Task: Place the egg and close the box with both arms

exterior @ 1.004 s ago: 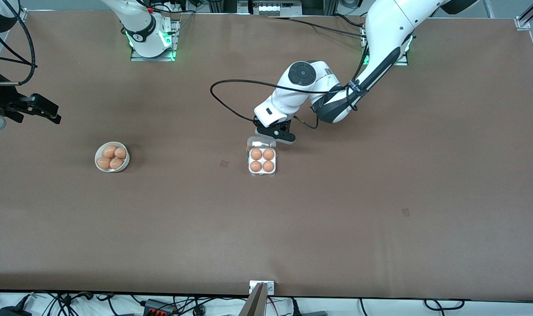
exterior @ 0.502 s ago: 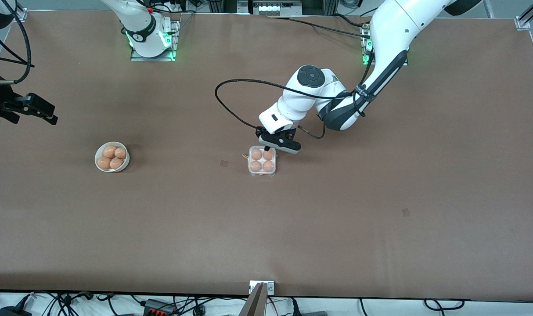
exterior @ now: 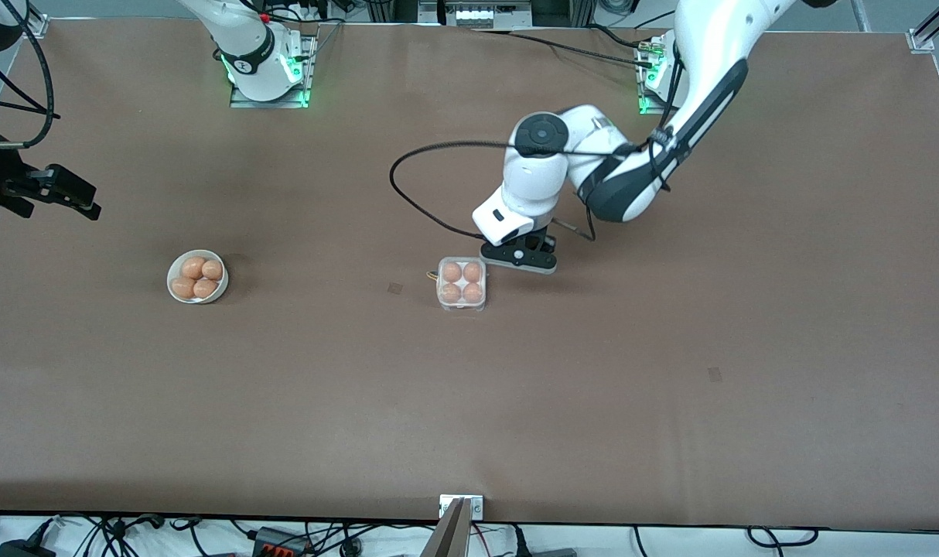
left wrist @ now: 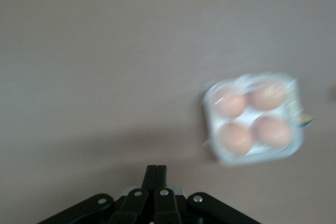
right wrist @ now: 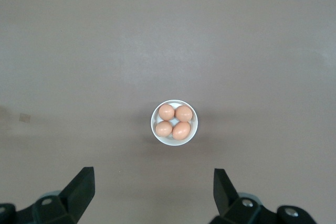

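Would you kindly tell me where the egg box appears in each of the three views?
Front view: the box, lid down over four eggs, mid-table beside the left end effector.
Left wrist view: the same box, toward the frame's right edge.
Right wrist view: not in it; only the bowl shows.
Shared landmark: the brown table.

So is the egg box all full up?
Full: the box has four brown eggs, one in each cell, in both front and left wrist views.
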Available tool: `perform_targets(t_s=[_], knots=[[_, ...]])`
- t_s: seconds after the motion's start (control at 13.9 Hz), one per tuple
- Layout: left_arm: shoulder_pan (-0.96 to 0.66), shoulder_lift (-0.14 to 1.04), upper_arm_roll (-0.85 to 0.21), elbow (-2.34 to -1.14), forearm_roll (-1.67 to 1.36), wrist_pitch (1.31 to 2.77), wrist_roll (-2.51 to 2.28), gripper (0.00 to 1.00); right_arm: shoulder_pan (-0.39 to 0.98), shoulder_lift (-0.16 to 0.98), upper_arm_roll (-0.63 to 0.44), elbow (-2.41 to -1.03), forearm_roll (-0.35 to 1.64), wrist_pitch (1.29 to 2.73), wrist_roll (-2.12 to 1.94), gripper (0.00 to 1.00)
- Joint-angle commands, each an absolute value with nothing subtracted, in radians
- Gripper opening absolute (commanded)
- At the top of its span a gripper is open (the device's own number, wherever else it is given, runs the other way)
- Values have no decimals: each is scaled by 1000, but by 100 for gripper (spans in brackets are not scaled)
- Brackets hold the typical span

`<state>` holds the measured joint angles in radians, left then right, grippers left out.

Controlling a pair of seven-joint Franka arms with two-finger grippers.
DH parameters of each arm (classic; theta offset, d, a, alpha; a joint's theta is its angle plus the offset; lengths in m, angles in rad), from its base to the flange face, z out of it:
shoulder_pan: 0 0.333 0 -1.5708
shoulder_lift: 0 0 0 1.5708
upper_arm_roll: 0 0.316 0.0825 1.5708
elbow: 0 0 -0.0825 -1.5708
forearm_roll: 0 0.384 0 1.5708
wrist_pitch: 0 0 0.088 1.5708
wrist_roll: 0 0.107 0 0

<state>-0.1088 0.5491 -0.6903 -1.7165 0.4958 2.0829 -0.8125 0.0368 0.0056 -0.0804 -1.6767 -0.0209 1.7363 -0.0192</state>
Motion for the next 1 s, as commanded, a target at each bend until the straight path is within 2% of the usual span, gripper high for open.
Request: perform_targets(t_s=[0.0, 0.29, 0.43, 0.57, 0.65, 0.79, 0.93], knots=[[-109, 535, -719, -1635, 505, 1762, -691, 1, -5, 6, -38, -1664, -18, 1732, -23, 100], [-23, 502, -722, -1514, 428, 1502, -482, 1, -2, 6, -38, -1664, -20, 1724, -25, 100], [46, 453, -719, -1502, 417, 1477, -396, 3, -2, 5, -38, -1664, -20, 1721, -18, 100], [125, 414, -733, -1502, 402, 1462, -304, 11, -2, 3, -40, -1664, -20, 1720, -28, 100], [156, 407, -736, -1502, 399, 1454, -296, 33, 2, 2, -38, -1664, -20, 1709, -29, 100], [202, 390, -748, -1497, 384, 1419, -281, 100, 5, 2, -38, -1664, -20, 1690, -31, 100], [224, 353, -735, -1451, 321, 1416, -238, 100, 5, 3, -38, -1666, -20, 1690, -20, 100]])
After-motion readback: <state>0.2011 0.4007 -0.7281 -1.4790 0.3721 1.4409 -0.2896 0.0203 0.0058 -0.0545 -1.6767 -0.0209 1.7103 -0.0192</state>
